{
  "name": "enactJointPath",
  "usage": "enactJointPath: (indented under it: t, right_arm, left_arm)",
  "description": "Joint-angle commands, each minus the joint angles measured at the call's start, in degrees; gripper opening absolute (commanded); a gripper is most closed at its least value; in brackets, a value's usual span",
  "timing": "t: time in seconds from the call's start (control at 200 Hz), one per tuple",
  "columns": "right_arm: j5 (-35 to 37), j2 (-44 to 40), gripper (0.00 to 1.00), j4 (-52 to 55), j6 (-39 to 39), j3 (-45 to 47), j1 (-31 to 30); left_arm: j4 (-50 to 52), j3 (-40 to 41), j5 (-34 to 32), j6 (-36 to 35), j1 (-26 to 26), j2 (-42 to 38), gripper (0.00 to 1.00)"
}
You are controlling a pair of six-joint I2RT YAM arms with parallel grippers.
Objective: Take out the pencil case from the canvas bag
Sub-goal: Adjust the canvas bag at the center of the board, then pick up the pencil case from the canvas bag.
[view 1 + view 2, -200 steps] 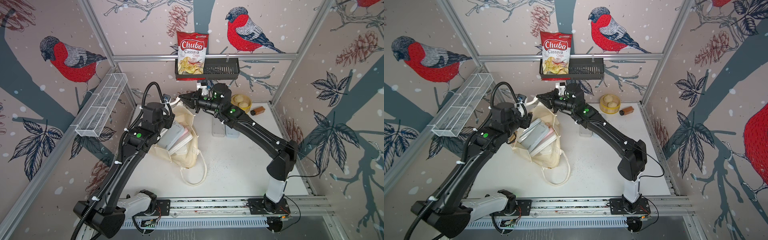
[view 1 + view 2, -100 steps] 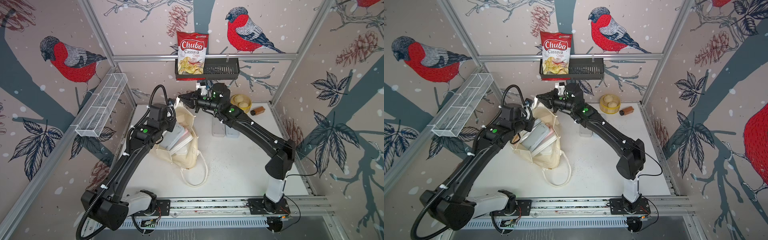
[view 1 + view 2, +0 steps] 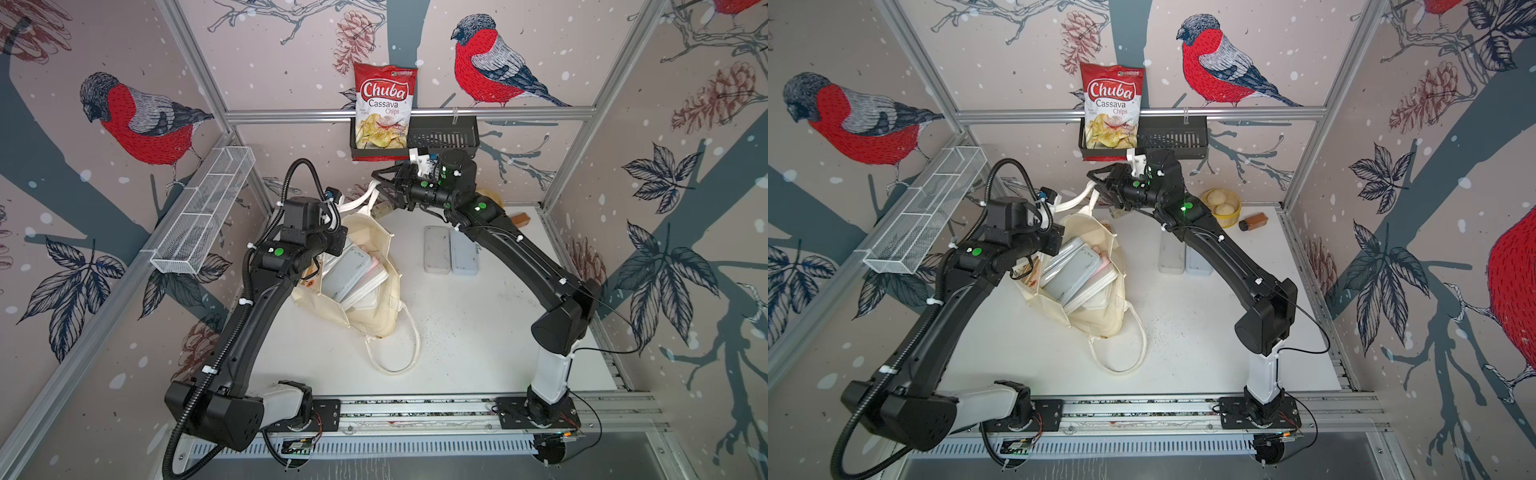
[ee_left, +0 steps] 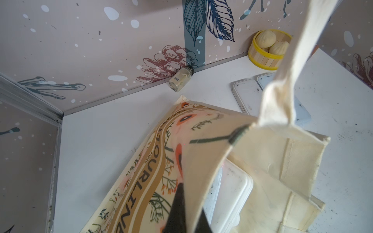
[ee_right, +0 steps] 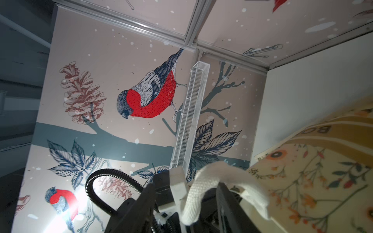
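— What did the wrist cameras catch that the overhead pair missed?

— The left wrist view showed the left gripper (image 4: 190, 203) closed on the rim of the canvas bag (image 4: 262, 161), the cloth pinched between its dark fingers with the printed side outward. It also showed a small clear jar (image 4: 180, 81) lying against the back wall, which could only partly be seen from above.

— And the other arm?

— In the right wrist view the right gripper (image 5: 189, 187) had its jaws apart. The lifted handle (image 5: 212, 177) hung loosely between them, unclamped.

— Where were the pencil cases?

— Both top views showed that best. The pencil cases (image 3: 353, 276) lay stacked inside the bag's open mouth, and two more cases (image 3: 451, 251) lay side by side on the table (image 3: 478, 332), apart from the bag.

— How much room was there?

— The bag sat near the table's left edge. Its second handle (image 3: 395, 353) lay looped towards the front. Bare white surface stretched between the bag and the right arm. A steamer basket (image 3: 1221, 203) and a brown bottle (image 3: 1253, 220) sat in the back right corner.
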State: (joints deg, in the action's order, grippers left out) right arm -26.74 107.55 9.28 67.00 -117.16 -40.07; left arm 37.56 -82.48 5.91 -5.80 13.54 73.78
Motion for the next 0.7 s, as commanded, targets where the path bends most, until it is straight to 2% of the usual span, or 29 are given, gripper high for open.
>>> enactJointPath:
  t: [0.0,0.065,0.125,0.27,0.37,0.48,0.695]
  right_arm:
    - [6.2,-3.1,0.54,5.0,-10.1,0.1,-0.3]
    - [12.1,-7.0,0.54,6.2,-14.8,3.7,-1.6]
    - [19.9,-12.6,0.54,4.0,-18.2,10.9,-3.8]
    - [40.4,-28.9,0.53,-10.8,-23.1,34.5,-13.4]
    - [48.8,-34.1,0.52,-17.1,-24.3,44.4,-20.9]
    - [48.5,-32.6,0.52,-17.1,-20.2,48.8,-24.5]
    - [43.6,-23.1,0.52,-14.0,-11.7,49.6,-26.8]
  left_arm:
    - [0.4,-2.8,4.0,2.3,-0.5,1.5,0.0]
    - [1.4,-4.5,5.3,3.0,-0.6,2.8,0.0]
    - [2.2,-5.9,6.1,3.9,-0.6,3.9,0.0]
    - [3.7,-8.0,7.2,5.7,-0.8,6.1,0.0]
    - [3.7,-8.2,8.4,7.0,-1.1,6.7,0.0]
    - [3.7,-8.3,10.3,8.5,-1.5,7.3,0.0]
    - [3.3,-8.2,12.3,10.0,-1.6,8.1,0.0]
